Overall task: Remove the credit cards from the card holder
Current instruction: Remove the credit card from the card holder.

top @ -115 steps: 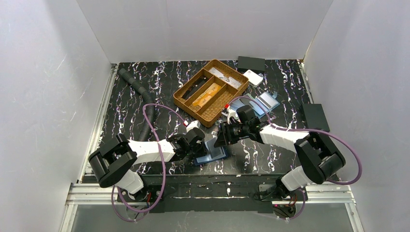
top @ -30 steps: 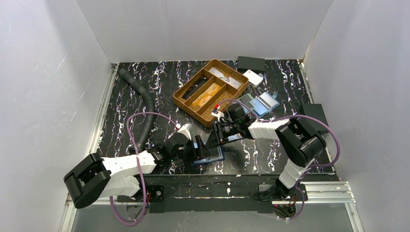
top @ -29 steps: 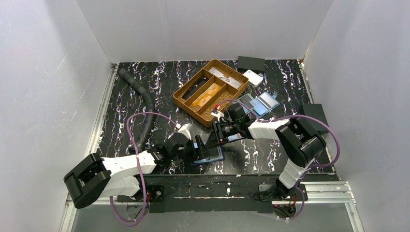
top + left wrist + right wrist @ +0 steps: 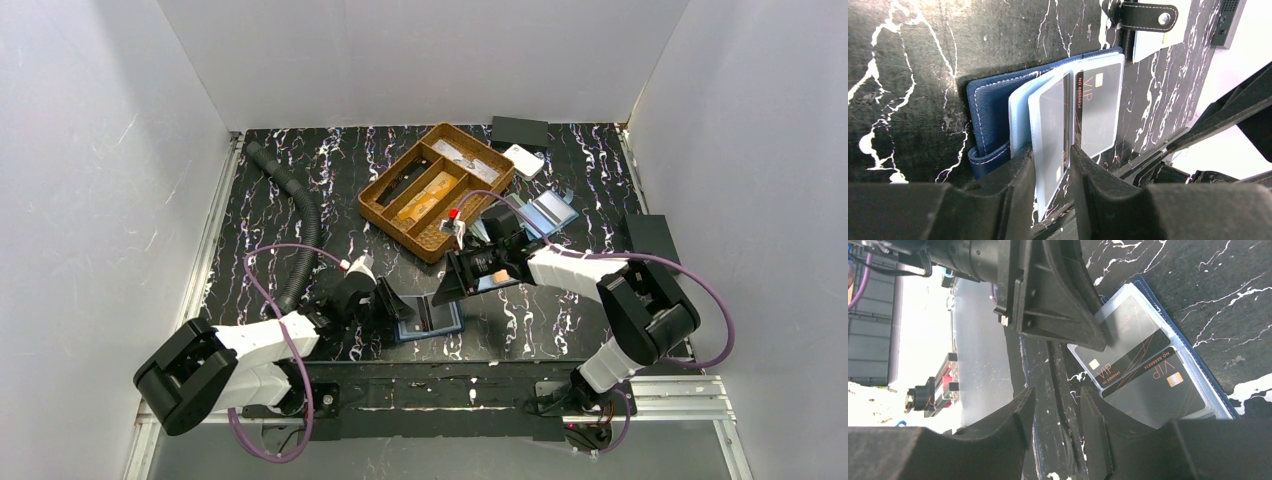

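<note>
The left gripper (image 4: 1053, 161) has its fingers (image 4: 1020, 175) drawn narrow, and a clear plastic sleeve leaf (image 4: 1050, 115) of the card holder (image 4: 990, 107) stands between them, its edges meeting both inner faces; whether they actually clamp it cannot be told. That leaf carries a dark card seen through the plastic. Just beside it a second sleeve shows one of the credit cards (image 4: 1098, 107), dark with "VIP" lettering and a small gold chip, still tucked in its pocket. The right wrist view shows two such cards lying side by side in sleeves. The left arm's black finger rests over the corner of the sleeve nearest it. The right gripper (image 4: 1057, 401) has its fingers (image 4: 1015, 415) partly apart with nothing between them, and it is held above the holder, not touching it. From above, the navy holder lies open and flat near the front edge of the black, white-veined table (image 4: 270, 180). The left gripper is at its left side and the right gripper is over its far right corner. Farther back stands a wicker tray (image 4: 437, 185) with several compartments. A second blue-grey holder (image 4: 540, 213) lies open to its right, and a white object (image 4: 523, 160) and a black box (image 4: 519, 131) lie behind that. A black corrugated hose (image 4: 300, 220) curves along the left side, well apart from the holder.
</note>
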